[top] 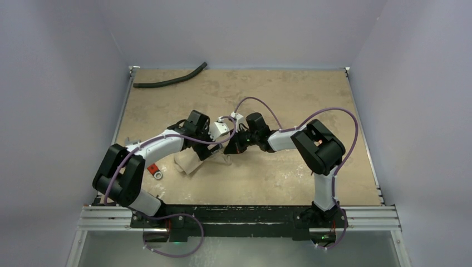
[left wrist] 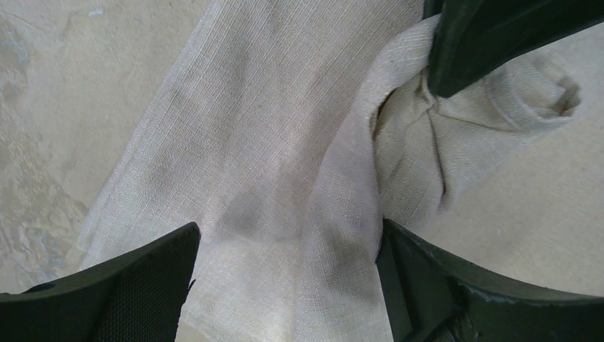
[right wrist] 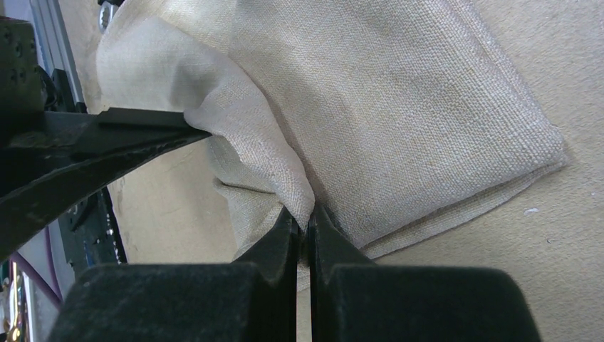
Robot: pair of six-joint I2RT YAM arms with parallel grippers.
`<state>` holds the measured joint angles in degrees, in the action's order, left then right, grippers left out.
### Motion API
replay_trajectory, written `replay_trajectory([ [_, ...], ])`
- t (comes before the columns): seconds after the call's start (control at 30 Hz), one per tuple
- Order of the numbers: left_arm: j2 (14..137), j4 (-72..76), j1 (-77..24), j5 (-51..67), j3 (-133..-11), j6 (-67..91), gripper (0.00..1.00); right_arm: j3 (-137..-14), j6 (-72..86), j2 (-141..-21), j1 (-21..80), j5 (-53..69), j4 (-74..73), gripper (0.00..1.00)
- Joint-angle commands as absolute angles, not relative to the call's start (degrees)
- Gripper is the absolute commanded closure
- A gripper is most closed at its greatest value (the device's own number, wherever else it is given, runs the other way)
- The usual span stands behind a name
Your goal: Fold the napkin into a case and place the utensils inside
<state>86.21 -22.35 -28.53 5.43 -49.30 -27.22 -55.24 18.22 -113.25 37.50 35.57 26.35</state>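
Long black curved hose [top: 170, 79] lying near the far left corner of the mottled tan worktop [top: 289, 94], pale grey walls [top: 234, 28] on three sides, metal rail [top: 378, 218] along the near edge

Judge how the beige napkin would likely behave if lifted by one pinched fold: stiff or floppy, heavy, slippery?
Probably floppy: the napkin bunches and drapes in soft folds where the right hand pinches it. Likely light: a fingertip pinch alone holds the fold up. Its coarse weave suggests little slipping, though the layers may slide apart.
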Motion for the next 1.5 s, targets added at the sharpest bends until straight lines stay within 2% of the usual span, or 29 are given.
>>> replay_trajectory([
  [0.0,86.8,-20.48,-28.57,0.75,-49.21,-29.64,0.11,-51.96,16.98,-115.76,37.09,32.29,17.69,1.0],
  [0.4,84.29,-21.66,-28.56,-4.64,-52.13,-34.49,0.18,-51.21,16.67,-116.1,37.0,33.3,18.85,1.0],
  [0.9,88.74,-13.52,-27.82,-10.56,-53.67,-47.93,0.14,-50.14,16.55,-115.84,37.05,33.88,19.69,1.0],
  [1.03,90.5,-23.47,-22.99,-0.84,-63.45,-43.72,0.03,-50.23,16.68,-115.89,36.93,34.01,19.69,1.0],
  [1.17,88.32,-29.56,-17.52,6.11,-69.0,-44.85,0.01,-50.62,16.89,-116.25,36.94,34.33,19.89,1.0],
  [1.27,85.3,-40.78,-13.74,15.58,-71.84,-51.12,0.01,-50.72,17.19,-116.69,36.91,34.86,20.29,1.0],
  [1.37,81.22,-50.13,-13.22,21.19,-68.34,-57.77,0.01,-51.12,17.39,-117.0,36.91,35.14,20.3,1.0],
  [1.47,75.82,-53.54,-13.26,21.61,-59.99,-63.19,0.01,-51.77,17.4,-117.07,36.93,35.37,20.07,1.0],
])
